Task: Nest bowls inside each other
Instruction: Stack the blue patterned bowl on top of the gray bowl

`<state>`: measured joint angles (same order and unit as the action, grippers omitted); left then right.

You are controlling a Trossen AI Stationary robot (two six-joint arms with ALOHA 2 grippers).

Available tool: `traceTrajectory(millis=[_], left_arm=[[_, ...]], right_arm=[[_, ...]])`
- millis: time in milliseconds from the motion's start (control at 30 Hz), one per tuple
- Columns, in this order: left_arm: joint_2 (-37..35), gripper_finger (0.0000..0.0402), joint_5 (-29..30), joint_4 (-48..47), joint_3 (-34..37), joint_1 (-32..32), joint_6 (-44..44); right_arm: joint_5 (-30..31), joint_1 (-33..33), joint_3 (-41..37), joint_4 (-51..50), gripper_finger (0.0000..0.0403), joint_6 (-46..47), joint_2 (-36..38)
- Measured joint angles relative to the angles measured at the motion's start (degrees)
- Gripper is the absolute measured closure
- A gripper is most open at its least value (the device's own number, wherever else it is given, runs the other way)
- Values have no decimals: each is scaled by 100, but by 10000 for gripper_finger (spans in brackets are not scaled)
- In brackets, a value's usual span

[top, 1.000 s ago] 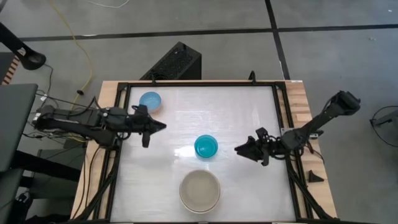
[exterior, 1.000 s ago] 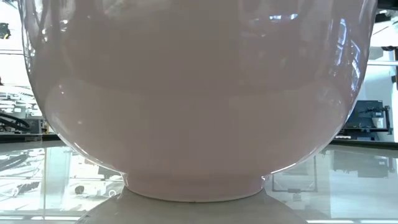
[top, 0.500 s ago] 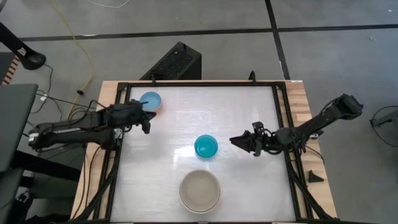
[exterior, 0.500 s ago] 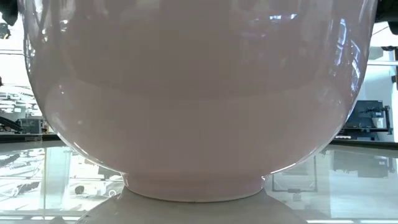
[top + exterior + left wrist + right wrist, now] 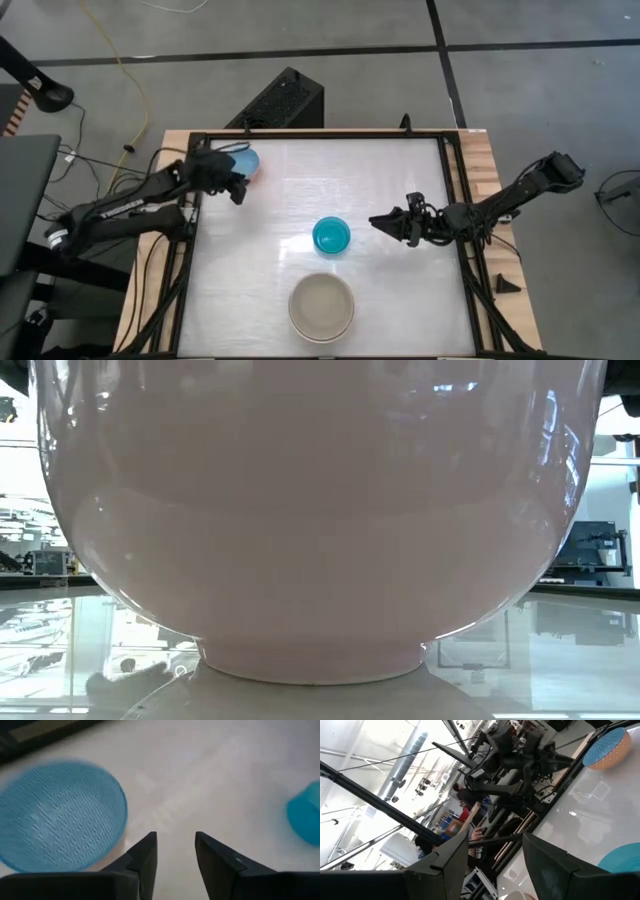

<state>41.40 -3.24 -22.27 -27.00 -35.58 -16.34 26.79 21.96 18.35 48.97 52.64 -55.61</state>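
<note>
A light blue bowl (image 5: 245,160), salmon-orange on the outside, sits at the table's far left. In the middle of the table stands a teal bowl (image 5: 331,235). A large pale bowl (image 5: 321,306), beige inside, stands near the front edge and fills the low view (image 5: 320,510). My left gripper (image 5: 238,190) hovers open just beside the light blue bowl (image 5: 57,815), on its near side, with nothing between the fingers. My right gripper (image 5: 378,221) is open too, level, to the right of the teal bowl (image 5: 625,857).
A black frame (image 5: 455,200) edges the white tabletop, with wooden strips outside it. A black box (image 5: 280,100) stands on the floor beyond the far edge. Bare tabletop (image 5: 380,170) lies between the bowls. People and equipment show in the room behind in the right wrist view.
My left gripper has swung from the table's middle left toward the far left corner and has come down beside the light blue bowl. My right gripper has edged a little toward the teal bowl. The bowls have stayed put.
</note>
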Motion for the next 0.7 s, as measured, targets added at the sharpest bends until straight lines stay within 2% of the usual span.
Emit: traceTrajectory(millis=[100,200,433,700], left_arm=[[379,267,-704,164,0,-457,170],[680,261,-1013,600,0,-789,323],[1381,260,-1050,781,-183,-1211,719],[2403,260,-1059,767,-402,-1268,1084]], right_arm=[[2,-4,0,0,182,-2,2],[2,-49,0,-5,182,-2,1],[2,-122,0,-4,182,-2,2],[2,-122,0,-6,182,63,2]])
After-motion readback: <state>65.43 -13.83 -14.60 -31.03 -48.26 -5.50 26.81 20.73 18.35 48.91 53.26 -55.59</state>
